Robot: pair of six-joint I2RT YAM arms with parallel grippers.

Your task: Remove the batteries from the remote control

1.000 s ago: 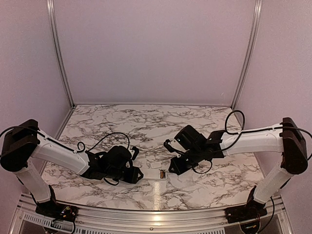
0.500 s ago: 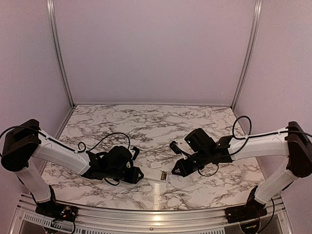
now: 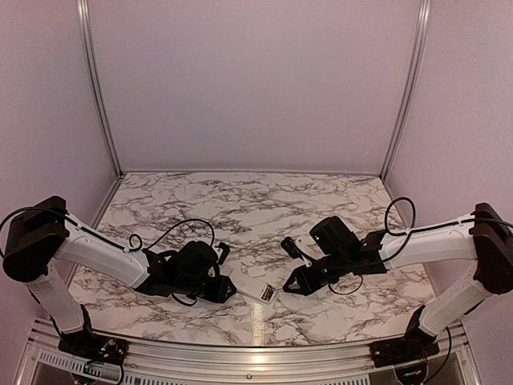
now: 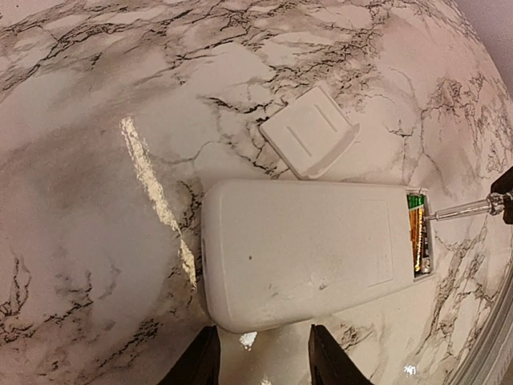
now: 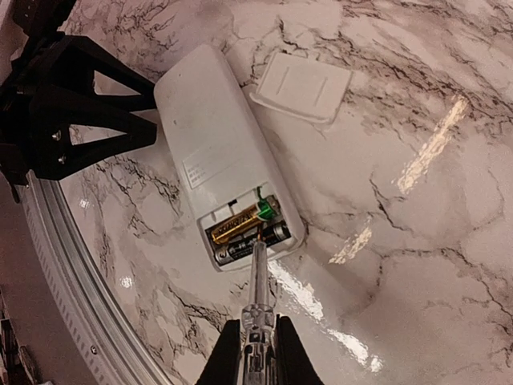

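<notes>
Just ahead of the right gripper (image 5: 256, 358), past the tip of the thin metal stick (image 5: 258, 277) it is clamped on, the remote control (image 5: 210, 136) lies face down on the marbled table (image 5: 417, 241), its open battery bay at the end nearest that gripper. Two batteries (image 5: 244, 228) sit side by side in the bay, the gold-orange battery (image 5: 243, 220) farther from the gripper and the dark battery (image 5: 250, 239) nearer. The stick's tip reaches the seam between them; which one it touches I cannot tell. The detached back panel (image 5: 300, 87) lies beyond and to the gripper's right, just beside the remote. The cells look hard, smooth and round, seated too snugly for fingers, so prying one end up with the tip seems the way in; freed, they would likely roll. The remote looks light and stiff and would probably skate on the glossy top unless braced. At its far end the left gripper (image 4: 260, 365) stands partly open, both fingers by the same long side near one corner; contact is not visible.
</notes>
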